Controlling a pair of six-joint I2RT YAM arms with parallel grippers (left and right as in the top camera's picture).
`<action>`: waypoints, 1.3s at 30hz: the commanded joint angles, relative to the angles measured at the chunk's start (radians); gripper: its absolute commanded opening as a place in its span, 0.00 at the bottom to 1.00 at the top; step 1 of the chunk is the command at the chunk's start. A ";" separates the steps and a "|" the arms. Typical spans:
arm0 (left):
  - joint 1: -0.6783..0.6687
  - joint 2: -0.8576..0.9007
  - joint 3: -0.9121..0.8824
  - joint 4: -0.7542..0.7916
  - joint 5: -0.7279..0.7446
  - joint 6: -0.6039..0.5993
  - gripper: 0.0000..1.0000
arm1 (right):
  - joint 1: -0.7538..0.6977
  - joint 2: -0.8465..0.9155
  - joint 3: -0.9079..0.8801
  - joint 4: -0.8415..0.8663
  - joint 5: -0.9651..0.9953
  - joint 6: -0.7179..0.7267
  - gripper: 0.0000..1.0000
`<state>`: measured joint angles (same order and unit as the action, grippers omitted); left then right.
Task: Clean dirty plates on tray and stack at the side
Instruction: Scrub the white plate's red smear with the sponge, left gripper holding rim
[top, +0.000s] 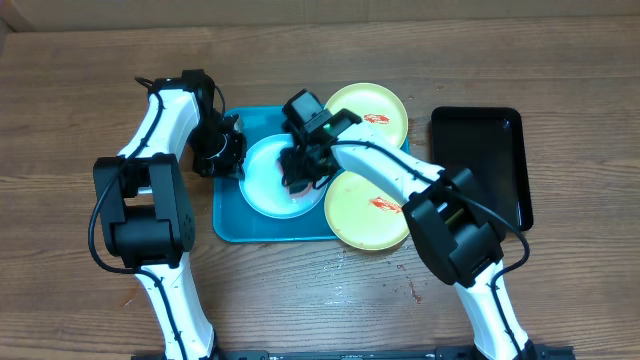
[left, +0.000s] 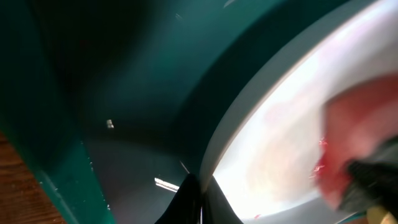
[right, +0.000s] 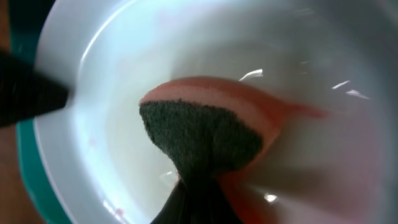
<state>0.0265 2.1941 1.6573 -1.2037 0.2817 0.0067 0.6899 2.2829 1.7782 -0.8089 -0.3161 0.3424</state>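
Observation:
The light blue plate (top: 262, 182) lies in the turquoise tray (top: 226, 218). My left gripper (top: 232, 152) is shut on its left rim; in the left wrist view the rim of the plate (left: 286, 143) sits pinched between the dark fingertips of the gripper (left: 199, 185). My right gripper (top: 305, 168) hangs over the plate's middle, shut on a sponge (right: 205, 134) with a dark green scrub face and pink foam, pressed into the plate's white bowl (right: 118, 68). Two yellow-green plates with red smears overlap the tray's right side, one at the back (top: 375, 107) and one at the front (top: 368, 212).
A smaller black tray (top: 488, 165) lies on the wooden table to the right of the plates. The left gripper's finger (right: 28, 96) shows at the plate's edge in the right wrist view, with the tray rim (right: 28, 165) below it.

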 joint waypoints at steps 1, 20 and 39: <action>-0.006 0.010 -0.001 0.006 0.067 0.020 0.05 | 0.040 0.023 0.014 -0.027 -0.086 -0.064 0.04; 0.040 0.010 -0.001 -0.019 0.109 0.069 0.04 | -0.069 0.023 0.137 -0.074 0.375 -0.098 0.04; 0.041 0.010 -0.001 -0.029 0.112 0.069 0.04 | 0.018 0.130 0.137 -0.025 0.077 -0.058 0.04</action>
<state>0.0734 2.1956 1.6554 -1.2312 0.3569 0.0456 0.6937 2.3562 1.9064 -0.8356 -0.0925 0.2798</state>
